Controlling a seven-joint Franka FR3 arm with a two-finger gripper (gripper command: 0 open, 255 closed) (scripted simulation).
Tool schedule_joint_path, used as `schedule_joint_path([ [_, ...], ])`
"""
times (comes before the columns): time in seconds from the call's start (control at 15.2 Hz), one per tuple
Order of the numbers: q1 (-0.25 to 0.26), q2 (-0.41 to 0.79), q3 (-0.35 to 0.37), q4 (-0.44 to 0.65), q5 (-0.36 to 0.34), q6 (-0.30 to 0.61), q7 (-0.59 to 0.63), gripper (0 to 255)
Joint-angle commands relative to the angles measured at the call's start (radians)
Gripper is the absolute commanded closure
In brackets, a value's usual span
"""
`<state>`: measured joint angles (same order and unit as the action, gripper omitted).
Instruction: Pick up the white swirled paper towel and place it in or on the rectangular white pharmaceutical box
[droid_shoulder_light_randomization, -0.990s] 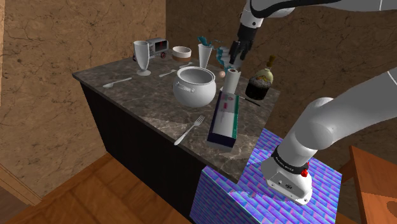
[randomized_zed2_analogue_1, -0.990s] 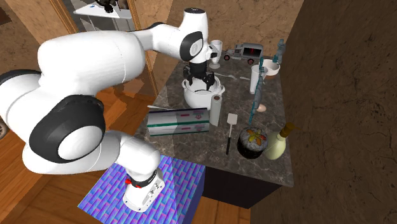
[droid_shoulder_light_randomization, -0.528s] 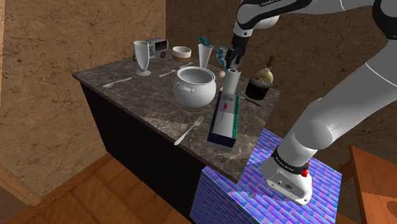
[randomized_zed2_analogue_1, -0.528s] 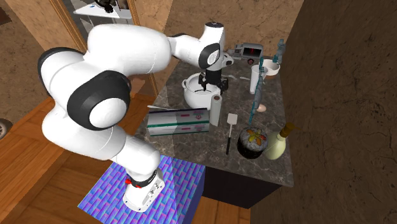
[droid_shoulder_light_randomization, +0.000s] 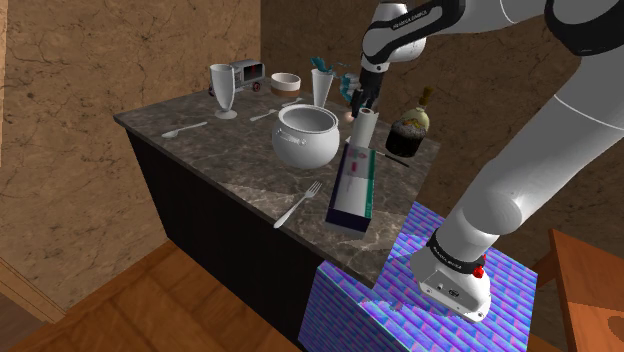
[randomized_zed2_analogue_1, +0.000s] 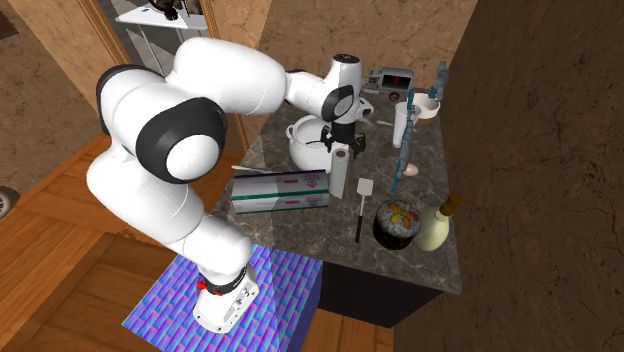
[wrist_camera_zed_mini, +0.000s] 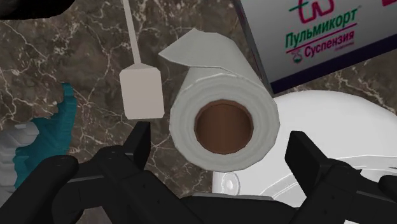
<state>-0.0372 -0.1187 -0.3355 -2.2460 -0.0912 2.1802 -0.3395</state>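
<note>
The white paper towel roll (droid_shoulder_light_randomization: 365, 128) stands upright on the dark marble counter (droid_shoulder_light_randomization: 230, 150), between a white pot (droid_shoulder_light_randomization: 305, 135) and the white pharmaceutical box (droid_shoulder_light_randomization: 352, 188), which lies flat with teal and pink print. My gripper (droid_shoulder_light_randomization: 362, 98) hangs just above the roll's top. From above, the roll (wrist_camera_zed_mini: 224, 124) shows its brown core, and the gripper (wrist_camera_zed_mini: 222, 151) is open, one finger on each side of the roll with a gap to it. The box (wrist_camera_zed_mini: 312, 38) lies just in front of the roll. In the second exterior view the gripper (randomized_zed2_analogue_1: 340, 140) sits over the roll (randomized_zed2_analogue_1: 340, 175), with the box (randomized_zed2_analogue_1: 282, 190) beside it.
A white spatula (wrist_camera_zed_mini: 143, 89) lies close to one finger. A dark painted jar (droid_shoulder_light_randomization: 407, 135) and a bottle (droid_shoulder_light_randomization: 425, 105) stand to the right of the roll. A goblet (droid_shoulder_light_randomization: 222, 88), a bowl (droid_shoulder_light_randomization: 286, 83) and a fork (droid_shoulder_light_randomization: 298, 205) are also on the counter. The patterned stand (droid_shoulder_light_randomization: 400, 290) is at the counter's end.
The gripper has come down and across from beside the pot to just above the roll's top. The arm's elbow has swung over. Nothing on the counter moved.
</note>
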Motion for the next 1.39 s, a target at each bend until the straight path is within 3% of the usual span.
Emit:
schedule_joint_path([
  [0.0, 0.000, 0.016, -0.002, -0.011, 0.005, 0.028, -0.003, 0],
  [0.59, 0.000, 0.020, -0.003, -0.015, 0.006, 0.035, -0.004, 0],
  [0.66, 0.000, 0.020, -0.003, -0.015, 0.006, 0.035, -0.004, 255],
  [1.32, 0.000, 0.014, -0.002, -0.008, 0.004, 0.022, -0.003, 255],
])
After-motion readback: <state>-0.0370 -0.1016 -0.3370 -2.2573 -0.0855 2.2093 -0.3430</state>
